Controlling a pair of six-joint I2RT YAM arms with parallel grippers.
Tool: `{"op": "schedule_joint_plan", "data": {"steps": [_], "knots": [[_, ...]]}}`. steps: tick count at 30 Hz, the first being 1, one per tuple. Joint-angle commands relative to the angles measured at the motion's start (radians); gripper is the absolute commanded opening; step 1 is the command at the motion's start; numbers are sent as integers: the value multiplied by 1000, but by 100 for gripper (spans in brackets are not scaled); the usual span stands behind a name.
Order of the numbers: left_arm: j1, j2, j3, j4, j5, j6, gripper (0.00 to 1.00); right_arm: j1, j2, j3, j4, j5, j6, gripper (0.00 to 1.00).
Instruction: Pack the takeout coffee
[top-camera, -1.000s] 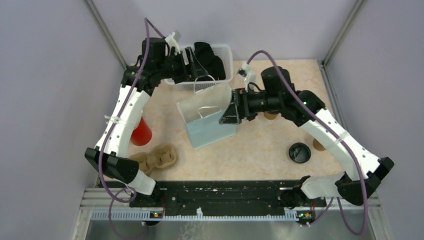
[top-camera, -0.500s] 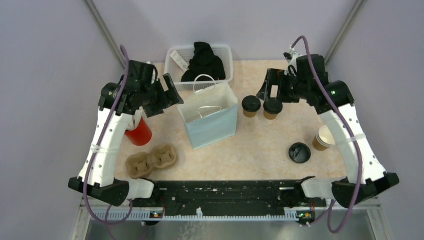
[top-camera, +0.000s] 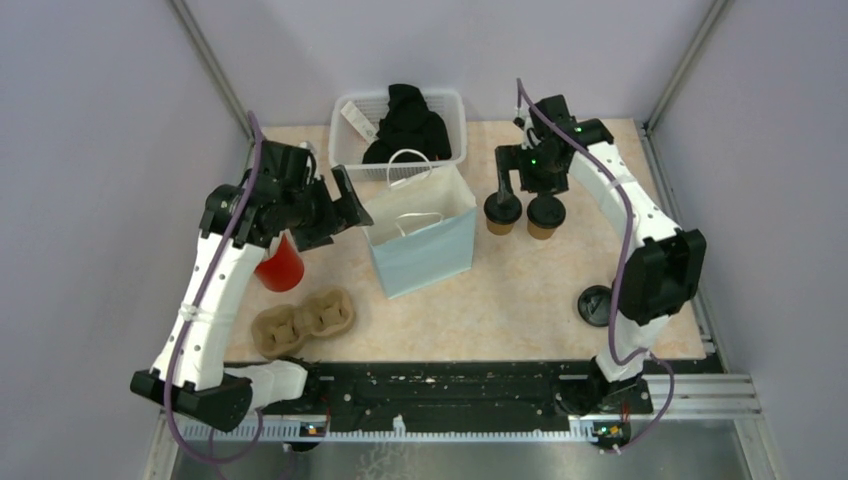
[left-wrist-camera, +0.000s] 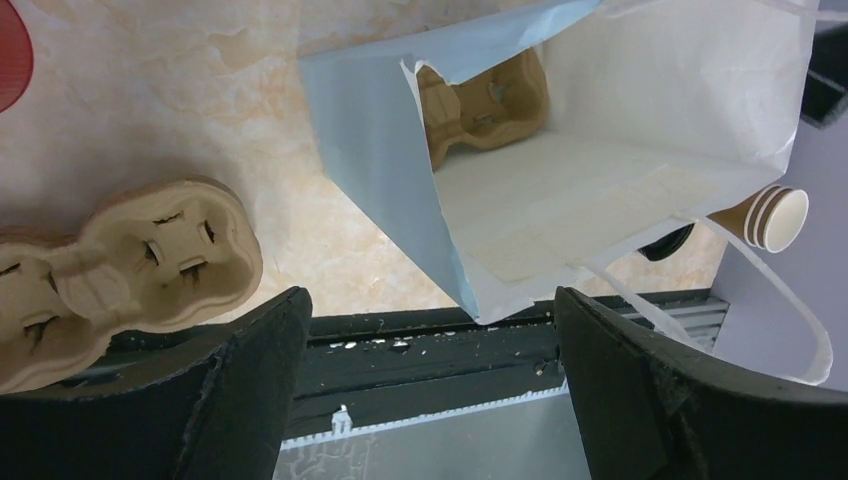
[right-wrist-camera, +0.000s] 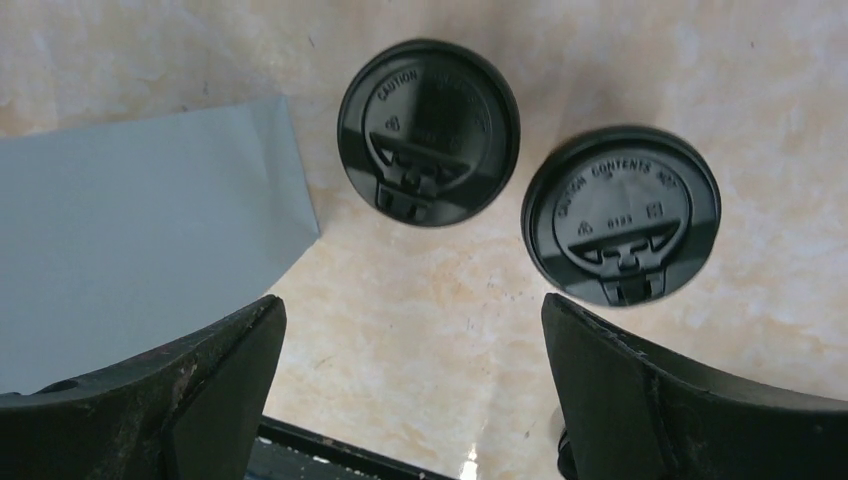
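Note:
Two takeout coffees stand side by side right of the bag, kraft cups with black lids: the left one (top-camera: 502, 210) (right-wrist-camera: 428, 130) and the right one (top-camera: 545, 213) (right-wrist-camera: 620, 212). My right gripper (top-camera: 527, 185) (right-wrist-camera: 412, 305) hangs open and empty above them, pointing down, touching neither. A light blue paper bag (top-camera: 420, 240) (left-wrist-camera: 380, 190) stands open mid-table with a brown cup carrier (left-wrist-camera: 485, 95) inside it. My left gripper (top-camera: 338, 215) (left-wrist-camera: 428, 300) is open and empty just left of the bag's rim.
A second moulded cup carrier (top-camera: 303, 322) (left-wrist-camera: 120, 270) lies at front left beside a red cup (top-camera: 283, 268). A white basket (top-camera: 345, 150) with black cloth stands at the back. A loose black lid (top-camera: 597, 305) lies at right. Stacked empty paper cups (left-wrist-camera: 770, 215) show past the bag.
Both grippers left the bag's rim a second ago. The right arm swung out to the right, then came back over the two lidded cups. The left gripper edged toward the bag.

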Motion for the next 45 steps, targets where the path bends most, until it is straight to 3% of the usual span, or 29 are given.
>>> {"op": "schedule_joint_plan", "data": {"steps": [1,13,28,38,45], "knots": [[2,-46,-22,84,37,32,98,13,99,122,-8,-19,-71,99],[2,10,25,73,59,103,98,82,245,216,-30,121,-107,99],[2,44,65,51,58,162,98,100,317,237,-38,177,-119,99],[3,56,70,48,52,175,98,101,356,266,-41,163,-124,88],[5,57,71,43,48,180,98,101,367,270,-41,171,-124,88]]}}
